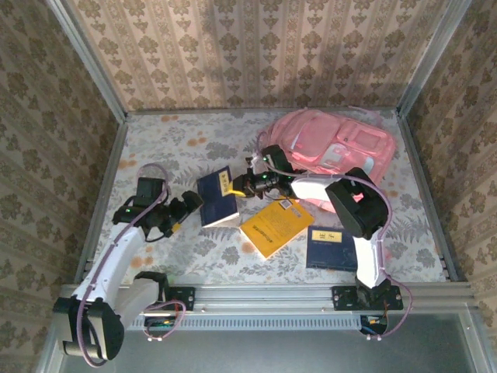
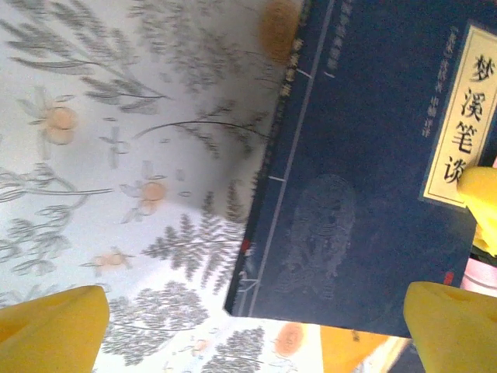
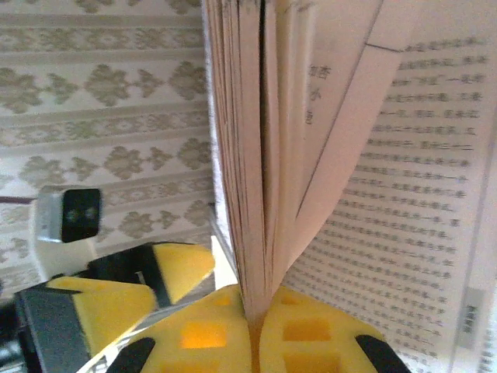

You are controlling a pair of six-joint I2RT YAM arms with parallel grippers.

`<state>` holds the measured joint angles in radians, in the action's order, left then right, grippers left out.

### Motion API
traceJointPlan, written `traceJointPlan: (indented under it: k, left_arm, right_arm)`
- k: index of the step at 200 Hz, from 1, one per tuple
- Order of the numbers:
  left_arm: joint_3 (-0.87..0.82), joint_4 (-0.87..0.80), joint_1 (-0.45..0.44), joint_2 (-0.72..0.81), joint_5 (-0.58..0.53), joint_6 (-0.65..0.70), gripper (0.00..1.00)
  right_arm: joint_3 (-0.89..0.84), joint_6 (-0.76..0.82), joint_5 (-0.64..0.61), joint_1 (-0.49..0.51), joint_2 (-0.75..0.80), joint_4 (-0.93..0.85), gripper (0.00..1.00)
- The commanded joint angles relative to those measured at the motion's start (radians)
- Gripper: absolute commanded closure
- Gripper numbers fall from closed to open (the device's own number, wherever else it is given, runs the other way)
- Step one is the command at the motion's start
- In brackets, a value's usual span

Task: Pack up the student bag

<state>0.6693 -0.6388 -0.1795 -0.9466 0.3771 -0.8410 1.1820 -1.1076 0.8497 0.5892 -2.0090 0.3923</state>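
Tightly, the right gripper [image 3: 252,330] pinches thin printed pages of the navy book [image 1: 218,200] between yellow foam pads [image 3: 311,334]; the left gripper [image 1: 189,205] gapes beside its cover, with the pink fabric student bag [image 1: 326,144] behind the right wrist.

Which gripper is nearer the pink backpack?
Right. The right gripper, shut on pages of the thick blue book, sits just left of the backpack; the left gripper hangs open farther left, beyond that book.

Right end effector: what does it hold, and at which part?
The right end effector is shut on the thick blue book, pinching some of its pages at their edge.
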Motion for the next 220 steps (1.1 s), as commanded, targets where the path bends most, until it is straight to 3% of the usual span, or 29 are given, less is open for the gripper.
traceJointPlan:
  k: [1,38,62,101,122,152,172,194,220]
  left_arm:
    - [0.004,0.097,0.011,0.011,0.106,0.014,0.0]
    - [-0.019,0.182,0.031,-0.019,0.141,-0.022,0.0]
    - [-0.059,0.323,0.037,-0.045,0.211,-0.072,0.02]
    - [-0.104,0.554,0.046,-0.087,0.333,-0.148,0.13]
    - [-0.11,0.653,0.049,-0.078,0.368,-0.202,0.32]
    - [-0.07,0.602,0.049,-0.029,0.352,-0.164,0.65]
    - [-0.049,0.559,0.05,0.002,0.346,-0.122,0.81]
    - [-0.036,0.527,0.049,0.019,0.352,-0.088,1.0]
    - [-0.035,0.599,0.05,0.022,0.421,-0.106,1.0]
  right_arm:
    - [-0.028,-0.11,0.063,0.016,0.07,0.2,1.0]
    - [-0.063,-0.182,0.053,0.015,0.104,0.298,1.0]
    - [-0.088,-0.246,0.04,0.018,0.109,0.387,1.0]
    - [-0.133,-0.39,0.022,0.021,0.084,0.59,1.0]
    - [-0.146,-0.413,0.019,0.027,0.071,0.623,1.0]
    - [-0.164,-0.37,0.0,0.024,0.083,0.577,1.0]
    - [-0.169,-0.262,-0.028,0.021,0.127,0.438,0.91]
    - [-0.158,-0.119,-0.06,0.018,0.185,0.247,0.65]
    - [-0.142,0.002,-0.093,0.016,0.231,0.067,0.35]
